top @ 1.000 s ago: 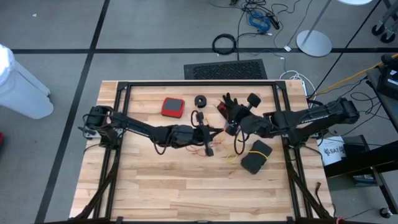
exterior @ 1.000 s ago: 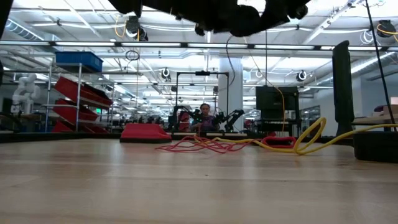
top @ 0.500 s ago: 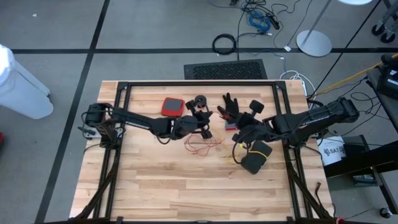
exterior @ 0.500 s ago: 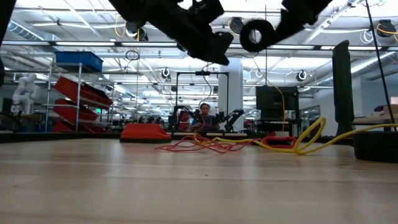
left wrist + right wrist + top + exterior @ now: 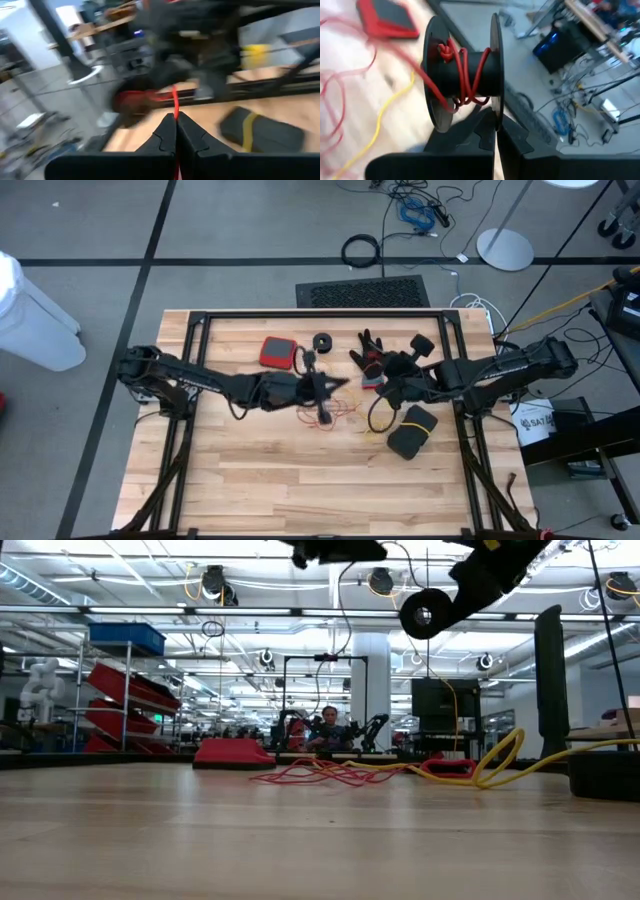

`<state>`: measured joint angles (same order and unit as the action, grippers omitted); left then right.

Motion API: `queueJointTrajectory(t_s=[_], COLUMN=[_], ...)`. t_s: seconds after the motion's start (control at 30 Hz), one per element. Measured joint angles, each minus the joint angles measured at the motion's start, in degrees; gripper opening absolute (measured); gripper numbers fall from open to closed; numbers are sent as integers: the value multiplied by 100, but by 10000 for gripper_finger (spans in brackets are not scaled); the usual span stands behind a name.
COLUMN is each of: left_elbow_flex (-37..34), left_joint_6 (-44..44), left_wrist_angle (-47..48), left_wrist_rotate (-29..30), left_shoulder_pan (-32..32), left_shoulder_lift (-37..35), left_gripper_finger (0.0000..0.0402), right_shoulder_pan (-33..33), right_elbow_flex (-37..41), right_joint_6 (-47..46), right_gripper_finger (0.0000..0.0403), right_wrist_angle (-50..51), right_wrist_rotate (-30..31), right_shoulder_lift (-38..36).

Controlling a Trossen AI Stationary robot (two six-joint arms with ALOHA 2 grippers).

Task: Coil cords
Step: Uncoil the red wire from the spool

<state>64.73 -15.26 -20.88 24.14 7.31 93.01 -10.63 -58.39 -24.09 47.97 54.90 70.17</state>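
The right gripper (image 5: 495, 131) was up above the wooden table (image 5: 260, 480), its fingers pinched tight on a small round black reel (image 5: 465, 80) with a few turns of the thin red-orange cord (image 5: 462, 75) wound on its hub. In the low view that reel (image 5: 424, 612) hung high over the tabletop. The left gripper (image 5: 176, 131) sat near the table's middle, fingers squeezed together on the same red-orange cord (image 5: 175, 102), nipped between the tips. The loose tangle of red-orange cord (image 5: 330, 775) lay on the wood, the thin yellow cord (image 5: 490, 768) beside it. A second black reel (image 5: 322, 342) rested toward the far edge, just right of a flat red square pad (image 5: 277, 352). A black glove (image 5: 368, 348) lay near the right arm, and a black pouch with a yellow stripe (image 5: 412, 430) sat at near right.
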Motion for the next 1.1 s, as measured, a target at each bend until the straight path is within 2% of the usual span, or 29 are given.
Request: queueJointTrajectory(t_s=[0.23, 0.37, 0.53, 0.63, 0.8, 0.97, 1.1], left_elbow_flex=[2, 2, 0, -15, -133, -139, -140], left_joint_6=[0, 1, 119, 585, 898, 896, 893], left_wrist_angle=[95, 112, 563, 924, 1005, 978, 471], left_wrist_rotate=[-227, 62, 659, 679, 101, 31, 29], left_shoulder_pan=[269, 132, -248, -515, -673, -483, -280], left_shoulder_lift=[502, 892, 1103, 1148, 1148, 1102, 915], left_gripper_finger=[0, 0, 2, 13, 67, 143, 187], right_shoulder_pan=[128, 128, 92, 34, -3, -57, -114], right_elbow_flex=[0, 0, 0, 0, 0, 0, 0], right_joint_6=[1105, 1665, 1791, 1791, 1793, 1749, 1721], right_gripper_finger=[0, 0, 0, 0, 0, 0, 0], right_wrist_angle=[-1515, -2295, -2423, -2362, -2299, -2111, -2078], right_wrist_rotate=[203, 117, -95, -99, -104, -108, -110], right_shoulder_lift=[0, 0, -12, -22, -26, -28, -28])
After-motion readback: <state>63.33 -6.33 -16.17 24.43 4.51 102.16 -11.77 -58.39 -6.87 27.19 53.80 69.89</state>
